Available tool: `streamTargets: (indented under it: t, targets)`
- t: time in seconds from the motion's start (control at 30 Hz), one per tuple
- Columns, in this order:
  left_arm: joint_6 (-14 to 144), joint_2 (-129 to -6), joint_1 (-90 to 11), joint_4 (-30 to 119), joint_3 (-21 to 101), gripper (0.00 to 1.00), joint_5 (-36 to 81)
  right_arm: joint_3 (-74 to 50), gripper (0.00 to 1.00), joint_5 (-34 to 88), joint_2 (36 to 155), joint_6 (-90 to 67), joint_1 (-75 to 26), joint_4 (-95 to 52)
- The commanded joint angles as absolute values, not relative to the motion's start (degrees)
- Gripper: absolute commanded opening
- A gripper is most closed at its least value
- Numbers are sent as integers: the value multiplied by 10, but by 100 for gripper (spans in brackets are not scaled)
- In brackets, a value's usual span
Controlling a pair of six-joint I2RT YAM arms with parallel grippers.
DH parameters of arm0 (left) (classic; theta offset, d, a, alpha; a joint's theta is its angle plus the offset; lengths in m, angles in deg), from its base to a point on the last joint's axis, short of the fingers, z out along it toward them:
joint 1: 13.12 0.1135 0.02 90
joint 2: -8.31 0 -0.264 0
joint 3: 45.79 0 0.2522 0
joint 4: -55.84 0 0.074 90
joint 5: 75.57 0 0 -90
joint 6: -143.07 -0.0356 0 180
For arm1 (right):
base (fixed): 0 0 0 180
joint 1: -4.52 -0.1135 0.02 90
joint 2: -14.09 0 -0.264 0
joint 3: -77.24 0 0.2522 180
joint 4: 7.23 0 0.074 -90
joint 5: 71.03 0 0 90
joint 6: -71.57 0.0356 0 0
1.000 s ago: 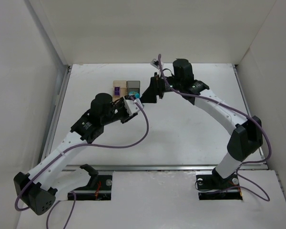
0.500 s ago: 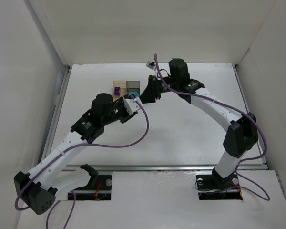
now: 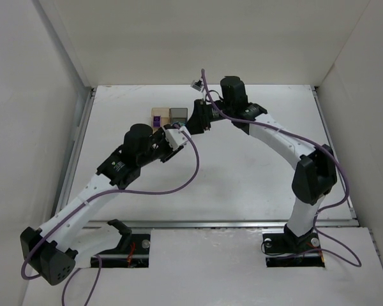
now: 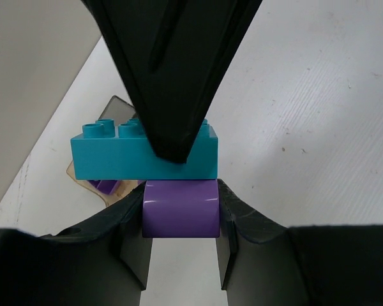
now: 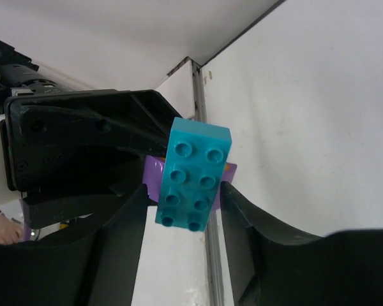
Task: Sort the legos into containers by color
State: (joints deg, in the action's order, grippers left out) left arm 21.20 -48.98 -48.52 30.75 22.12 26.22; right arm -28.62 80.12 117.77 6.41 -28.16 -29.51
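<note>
1. Nearest, the left end effector (image 4: 180, 220) is clamped on a purple brick (image 4: 180, 207), its jaws pressing both sides. It holds the brick in the air above the bench (image 3: 255, 166), a little nearer than the containers.
2. Seated on that purple brick is a teal brick (image 5: 193, 172), studs facing away from the left end effector. The two are joined, so neither is sorted yet.
3. Just beyond, the right end effector (image 5: 184, 190) meets them from the other side. Its jaws are half open around the teal brick's long sides, not gripping it.
4. Farther back, the amber container (image 3: 158, 116) and the grey container (image 3: 178, 115) stand touching, side by side on the bench. A second purple brick (image 3: 156, 119) already lies in the amber one; what the grey one holds cannot be made out.
5. Judged from this, at least one purple piece is done. What is left is pulling the pair apart, dropping the purple brick in the amber container and the teal brick presumably in the grey one. No other loose brick shows on the bench.
</note>
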Motion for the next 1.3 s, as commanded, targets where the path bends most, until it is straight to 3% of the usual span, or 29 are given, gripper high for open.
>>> streamTargets:
  t: [0.0, 0.13, 0.23, 0.3, 0.33, 0.4, 0.43, 0.47, 0.73, 1.0, 1.27]
  targets:
    - [223, -481, -487, 361, 234, 0, 257, -323, 56, 844, 1188, 64, -306, -269]
    - [223, -481, -487, 361, 229, 0, 257, -323, 56, 844, 1188, 64, -306, -269]
    - [223, -481, -487, 361, 229, 0, 257, -323, 65, 844, 1193, 69, -306, -269]
    - [223, -481, -487, 361, 229, 0, 252, -323, 54, 834, 1193, 69, -306, -269]
    - [223, -481, -487, 361, 229, 0, 252, -323, 37, 834, 1187, 69, -306, -269]
    - [223, -481, -487, 361, 229, 0, 252, -323, 20, 827, 1187, 69, -306, -269]
    - [223, -481, -487, 361, 224, 0, 252, -323, 6, 827, 1187, 69, -306, -269]
    - [223, -481, -487, 361, 224, 0, 252, -323, 0, 827, 1187, 69, -306, -269]
    - [234, -471, -487, 301, 218, 0, 229, -297, 0, 709, 1187, 127, -274, -269]
    - [261, -442, -487, 250, 153, 0, 193, -314, 0, 464, 1212, 243, -215, -263]
    - [313, -442, -481, 272, 131, 0, 117, -418, 3, 442, 1340, 271, -241, -252]
